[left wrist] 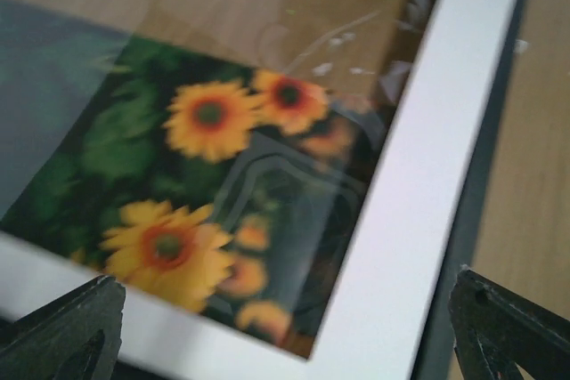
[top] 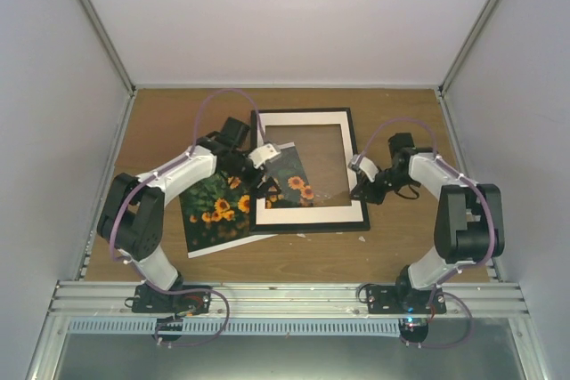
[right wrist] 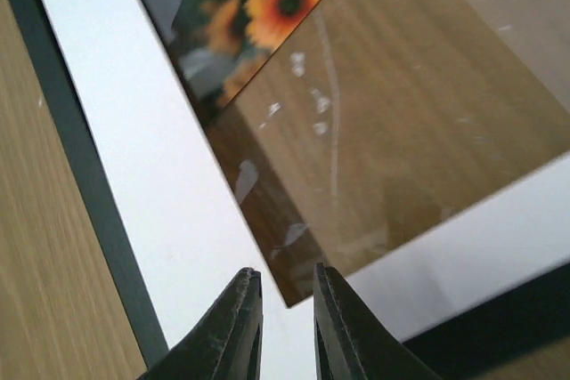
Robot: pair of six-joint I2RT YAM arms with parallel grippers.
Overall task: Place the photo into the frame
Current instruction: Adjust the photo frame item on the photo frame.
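- Setting: wooden table (top: 401,255) boxed in by white walls (top: 294,15) on the far, L and R sides. The arm bases sit at the near edge.
- The frame (top: 303,111) lies flat at table centre, toward the far edge. A white mat (top: 312,214) sits inside it, with a clear sheet (top: 325,162) across the window.
- The photo (top: 214,211) lies flat and skewed. Its R part is tucked under the frame's near-L corner and shows through the window. The rest sticks out toward the table's L side and near edge.
- Left gripper (left wrist: 283,291): jaws spread wide, nothing held. It hovers over the mat's near-L corner, above the flowers.
- Right gripper (right wrist: 285,282): jaws nearly together with a slim gap showing, low over the mat by a window corner. Cannot tell whether they pinch the sheet's edge.
- Step in hand (judged): seating the photo behind the window. It is approx. half in and not square to the frame.
- Next move (judged): rotate the photo parallel to the frame, then slide it R and toward the far edge while the frame is held down or lifted at one side.
- Clearance: bare wood lies R of the frame and along the near edge. The L arm crosses over the exposed part of the photo. The far edge of the frame sits near the back wall, so there is little room there.
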